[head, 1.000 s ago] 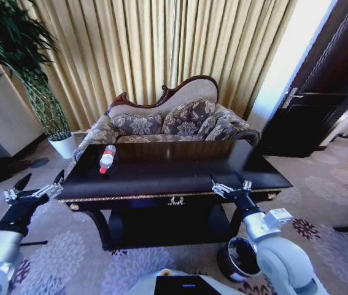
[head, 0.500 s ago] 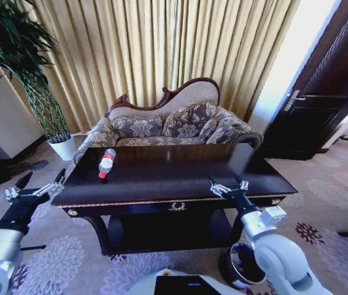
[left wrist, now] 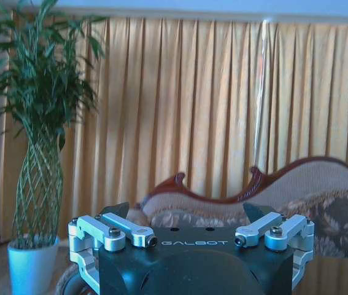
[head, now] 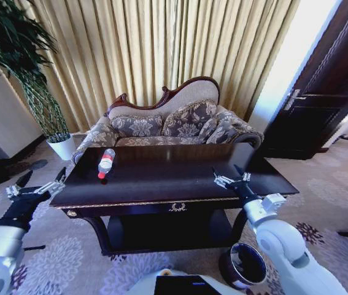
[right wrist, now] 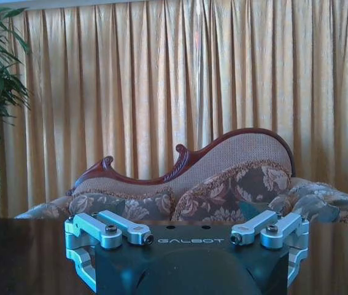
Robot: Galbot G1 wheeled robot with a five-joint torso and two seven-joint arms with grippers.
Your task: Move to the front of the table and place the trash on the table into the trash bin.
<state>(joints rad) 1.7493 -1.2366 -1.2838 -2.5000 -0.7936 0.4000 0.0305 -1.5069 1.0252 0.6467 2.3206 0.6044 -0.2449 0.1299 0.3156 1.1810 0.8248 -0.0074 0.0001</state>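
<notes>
A small clear bottle with a red label, the trash, lies on its side on the left part of the dark glossy table. My left gripper hangs open and holds nothing, beside the table's left end. My right gripper is open and bare over the table's right front part, far from the bottle. On the carpet below my right arm stands the round dark trash bin, by the table's right front leg. The left wrist view shows my left gripper open, and the right wrist view shows my right gripper open above the table top.
A patterned sofa stands right behind the table, with gold curtains behind it. A tall plant in a white pot is at the back left. A dark door is at the right. Patterned carpet lies in front of the table.
The whole picture has shifted as the robot came closer to the table. My right gripper has gone a little farther over the table top. The bottle lies where it was.
</notes>
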